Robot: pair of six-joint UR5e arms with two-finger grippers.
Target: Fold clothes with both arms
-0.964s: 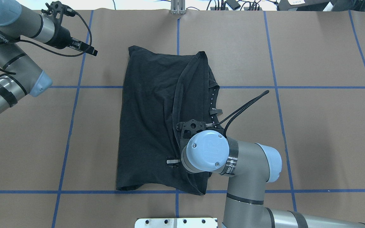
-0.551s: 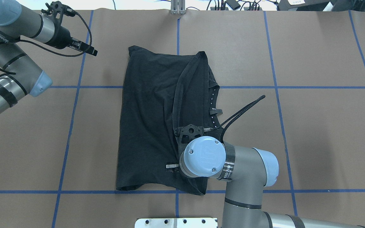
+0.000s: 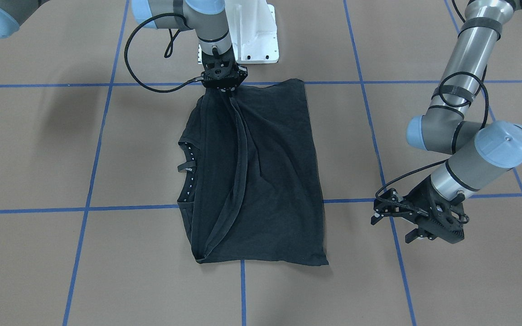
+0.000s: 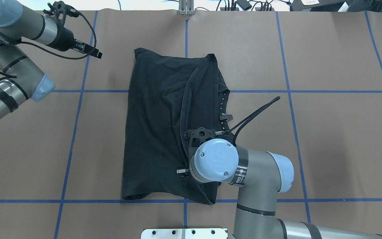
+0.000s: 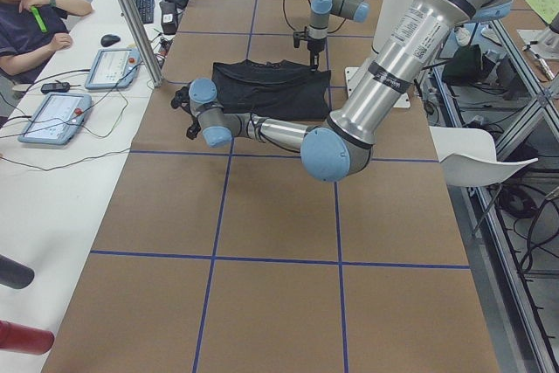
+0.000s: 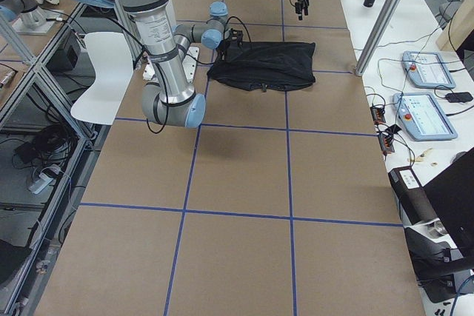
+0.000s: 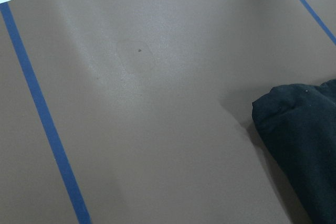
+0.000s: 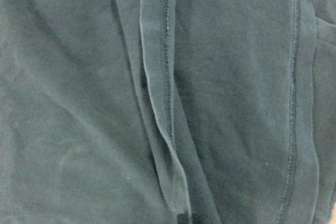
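The black T-shirt (image 4: 158, 126) lies folded lengthwise in the middle of the table, its logo hidden; small dots show along its collar (image 3: 188, 172). My right gripper (image 3: 221, 88) points down at the shirt's edge nearest my base. It looks shut on the fabric there, and long folds run up to it. In the overhead view its wrist (image 4: 215, 160) hides it. The right wrist view is filled with shirt fabric (image 8: 79, 103). My left gripper (image 4: 95, 53) hovers open and empty left of the shirt's far corner (image 7: 304, 140), apart from it.
The white pedestal base (image 3: 254, 36) stands just behind the shirt's near edge. A black cable (image 4: 257, 111) loops from the right wrist over the table. Blue tape lines (image 4: 78, 91) grid the brown tabletop. An operator (image 5: 26, 15) and tablets (image 6: 426, 68) are at the far side.
The right wrist shifted slightly toward my base and then back, staying over the shirt's near edge. The left arm and the shirt's outline have not moved.
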